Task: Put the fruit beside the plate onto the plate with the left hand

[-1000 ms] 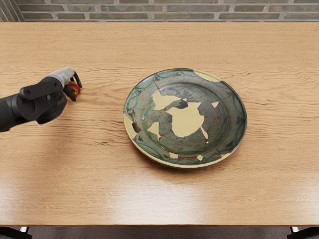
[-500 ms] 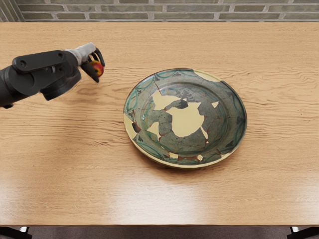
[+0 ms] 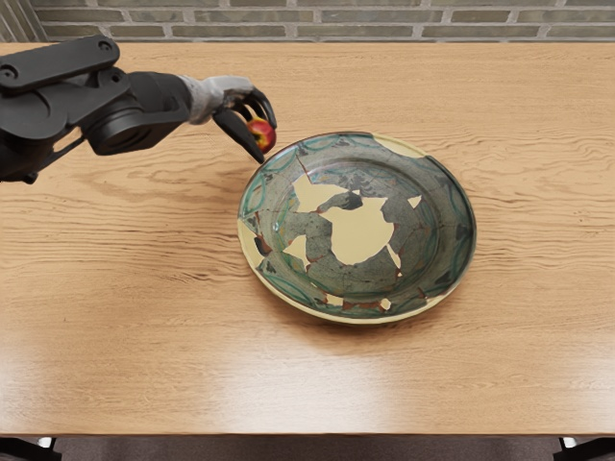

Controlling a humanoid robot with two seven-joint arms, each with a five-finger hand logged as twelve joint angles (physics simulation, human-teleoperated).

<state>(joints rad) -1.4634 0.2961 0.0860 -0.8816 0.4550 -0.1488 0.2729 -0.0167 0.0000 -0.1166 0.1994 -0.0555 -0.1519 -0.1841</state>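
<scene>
A small red and yellow fruit (image 3: 261, 133) is held in the air by my left hand (image 3: 252, 125), whose dark fingers are shut around it. The hand hangs just beyond the upper left rim of the plate (image 3: 452, 192), a large round green and cream dish in the middle of the wooden table. My left arm reaches in from the left edge, dark with a grey wrist. The right arm does not show.
The wooden table (image 3: 144, 327) spreads wide around the plate. A brick wall (image 3: 317, 19) runs along its far edge.
My left hand has lifted the fruit off the table at the left and carried it to the right, up to the plate's upper left rim.
</scene>
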